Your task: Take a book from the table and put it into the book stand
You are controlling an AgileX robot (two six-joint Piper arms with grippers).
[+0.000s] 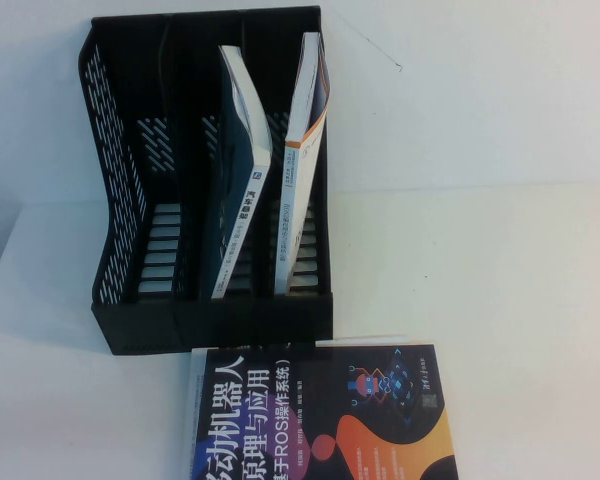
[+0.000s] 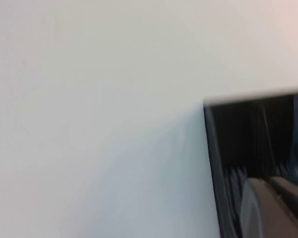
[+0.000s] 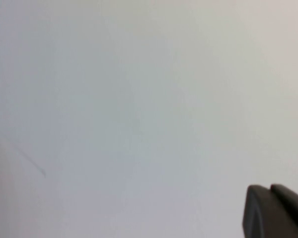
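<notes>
Three books in all: one black book (image 1: 320, 415) flat on the tabletop (image 1: 500, 290) just before the book stand (image 1: 140, 180), two upright inside it. Both end effectors (image 2: 275, 208) (image 3: 275, 210) show only partly; both are shut.

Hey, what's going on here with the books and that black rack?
Nothing is being handled right now. The black-covered book lies flat on the table just in front of the book stand, not yet picked up. The stand already holds a dark teal book in its middle slot and a white-and-grey book in its right slot; the left slot is free. Neither arm appears in the high view. The left gripper shows only at the edge of its wrist view, near the stand, and the right gripper likewise, facing white surface.
</notes>
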